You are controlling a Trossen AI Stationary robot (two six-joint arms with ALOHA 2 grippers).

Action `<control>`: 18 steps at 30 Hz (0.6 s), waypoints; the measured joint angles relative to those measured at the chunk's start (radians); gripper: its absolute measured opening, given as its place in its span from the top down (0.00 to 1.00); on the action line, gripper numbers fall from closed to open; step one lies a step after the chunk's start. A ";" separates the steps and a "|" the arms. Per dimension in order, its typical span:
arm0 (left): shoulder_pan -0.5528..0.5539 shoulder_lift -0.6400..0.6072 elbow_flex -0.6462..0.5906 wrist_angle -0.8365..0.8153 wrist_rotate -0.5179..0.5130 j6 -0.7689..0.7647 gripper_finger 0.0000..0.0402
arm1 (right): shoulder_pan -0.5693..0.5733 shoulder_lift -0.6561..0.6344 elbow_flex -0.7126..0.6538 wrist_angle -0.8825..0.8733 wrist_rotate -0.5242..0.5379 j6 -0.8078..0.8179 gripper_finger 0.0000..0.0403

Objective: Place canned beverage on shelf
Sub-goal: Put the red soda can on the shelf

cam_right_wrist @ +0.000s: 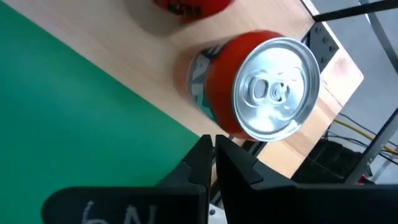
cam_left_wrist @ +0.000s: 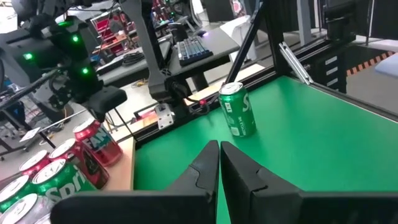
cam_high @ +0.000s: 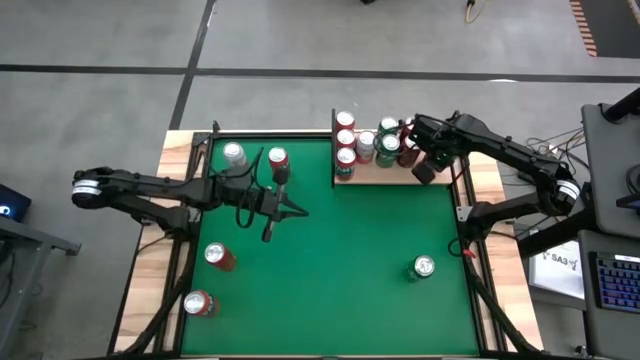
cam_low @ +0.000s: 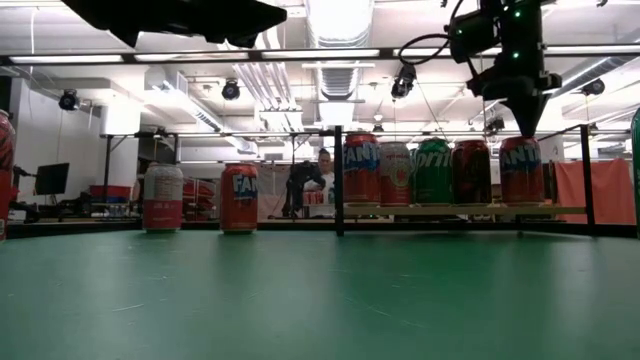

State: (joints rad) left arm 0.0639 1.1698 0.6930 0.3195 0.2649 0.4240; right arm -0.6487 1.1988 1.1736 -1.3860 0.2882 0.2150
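Pale wooden shelf [cam_high: 395,172] edged with black rods, lying flat at the bench's far right edge, carrying upright red and green cans [cam_high: 346,138]. Five more cans [cam_high: 220,256] standing apart on green felt.

Left arm stretched in from left side, left gripper [cam_high: 268,232] held high over tabletop, jaws closed, nothing gripped. Right arm bent in from right side, right gripper [cam_low: 527,125] pointed straight down, jaws closed, empty.
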 joint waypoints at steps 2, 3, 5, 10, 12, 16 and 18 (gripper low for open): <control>0.000 -0.002 0.000 -0.002 0.000 0.000 1.00 | 0.000 0.000 0.000 0.021 0.001 0.000 0.97; 0.000 -0.004 0.000 -0.002 -0.001 -0.003 1.00 | 0.000 0.000 -0.001 0.027 0.005 0.000 0.97; 0.000 -0.010 0.000 -0.001 -0.001 -0.007 1.00 | 0.000 0.000 -0.003 0.043 0.028 -0.004 0.97; 0.000 -0.029 0.000 0.001 -0.003 -0.017 1.00 | -0.007 0.001 -0.007 0.056 0.053 -0.005 0.97; 0.000 -0.036 0.000 0.002 -0.003 -0.022 1.00 | -0.007 0.000 -0.007 0.065 0.062 0.008 0.97; 0.000 -0.039 0.000 0.002 -0.004 -0.026 1.00 | -0.006 0.000 0.015 0.070 0.082 0.027 0.97; 0.000 -0.039 0.000 0.002 -0.004 -0.026 1.00 | -0.006 0.000 0.027 0.082 0.115 0.041 0.97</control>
State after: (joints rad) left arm 0.0639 1.1309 0.6930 0.3210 0.2611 0.3985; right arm -0.6552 1.1988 1.2009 -1.3038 0.4035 0.2559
